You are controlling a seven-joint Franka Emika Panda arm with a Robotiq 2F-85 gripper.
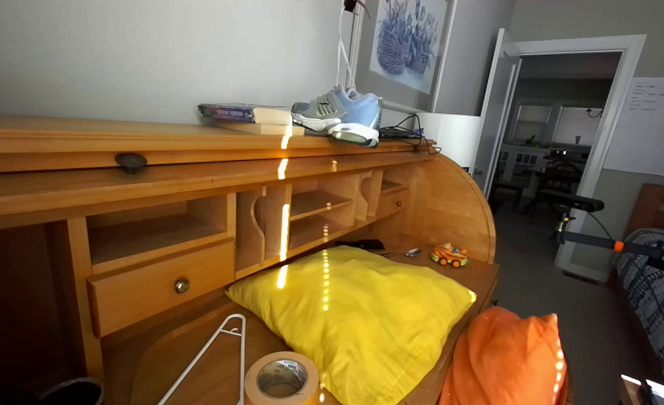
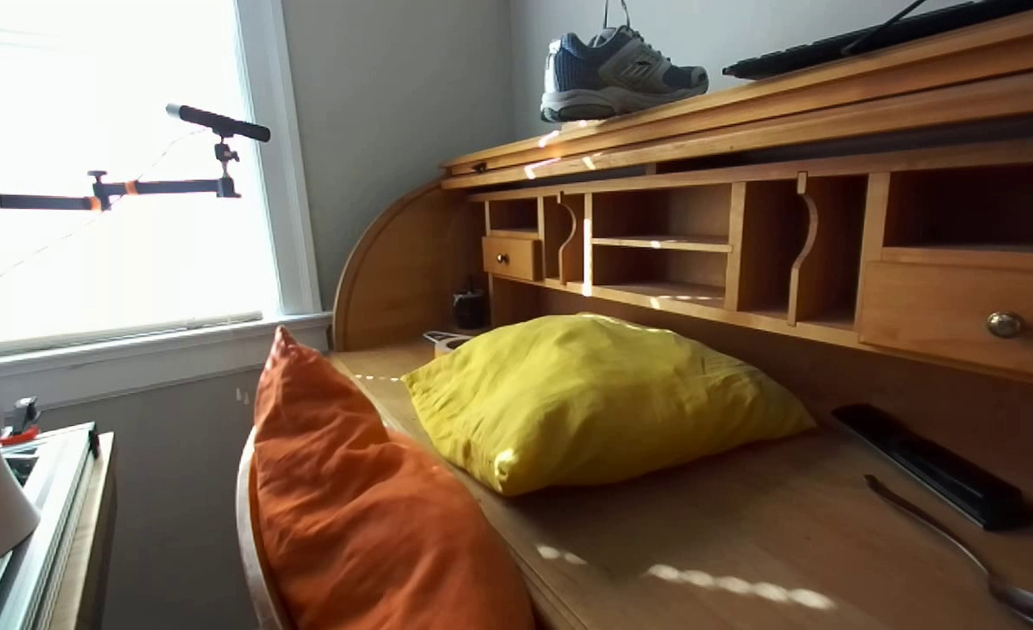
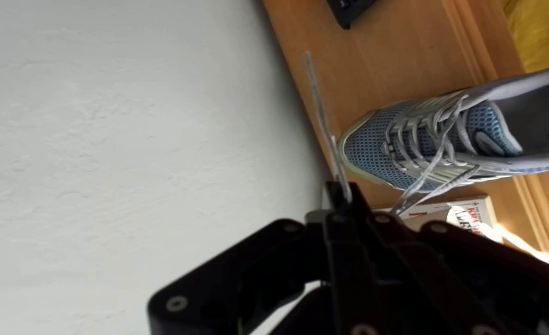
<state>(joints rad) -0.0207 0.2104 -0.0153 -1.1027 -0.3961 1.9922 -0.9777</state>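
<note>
Holding the shoe (image 3: 458, 135) by its laces (image 3: 342, 177) at the top surface (image 3: 409, 56)

I have the jaws together, clamped on the laces; in the wrist view a loose end pokes out past the tips, and two strands slope away to the shoe. In both exterior views the strands rise steeply from it, so I judge them close to taut.

The shoe is at the top surface, toe toward the wall (image 3: 139, 139), heel at the front edge. I can't tell whether the sole bears on it or hangs just clear. The books (image 1: 250, 114) lie just beside the shoe, with the keyboard (image 2: 945, 28) on the opposite side, and the pillow (image 2: 612, 402) sits on the lower surface (image 2: 726, 516) beneath.

I'd expect the shoe to be light and hard to hurt: soft mesh upper, stiffer sole. The weak point is my grip. Thin laces could slip between the jaws, and a load slung from them may swing and twist rather than follow me. For a fresh hold I'd pinch the strands closer to the eyelets for a shorter swing, or go for the tongue or heel collar, both thicker to bite on.
</note>
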